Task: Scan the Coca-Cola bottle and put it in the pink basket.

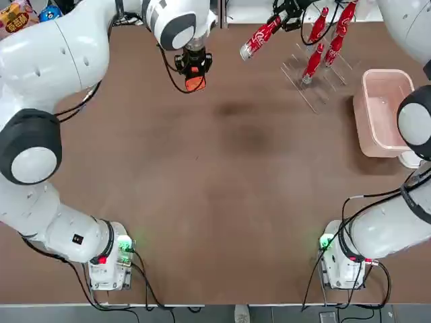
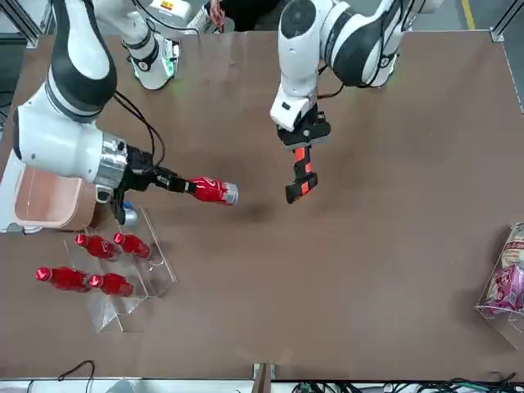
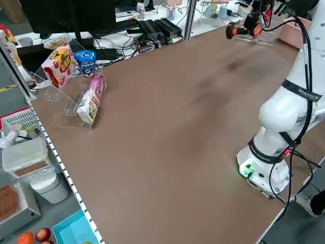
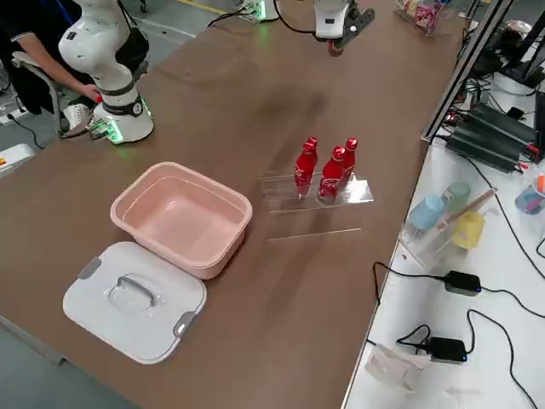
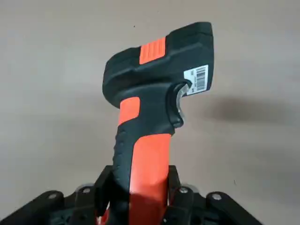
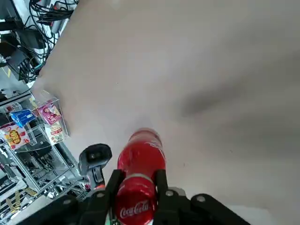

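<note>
While the right gripper (image 2: 168, 182) clamps a Coca-Cola bottle (image 2: 211, 190) level above the table, the left gripper (image 2: 301, 136) grips an orange-and-black barcode scanner (image 2: 300, 176).

Upper centre of the top view shows bottle (image 1: 260, 38) and scanner (image 1: 194, 82) apart, the pink basket (image 1: 382, 112) at right; the right side view shows its white lid (image 4: 134, 299) alongside and the clear rack (image 4: 317, 194) with three bottles; the front view shows four.

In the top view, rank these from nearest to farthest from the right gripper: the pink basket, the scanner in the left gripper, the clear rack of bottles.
From the right gripper, holding the Coca-Cola bottle:
1. Clear rack, just beside it, toward the basket.
2. Scanner in the left gripper, a short way off on the other side.
3. Pink basket, at the table's right edge.
</note>
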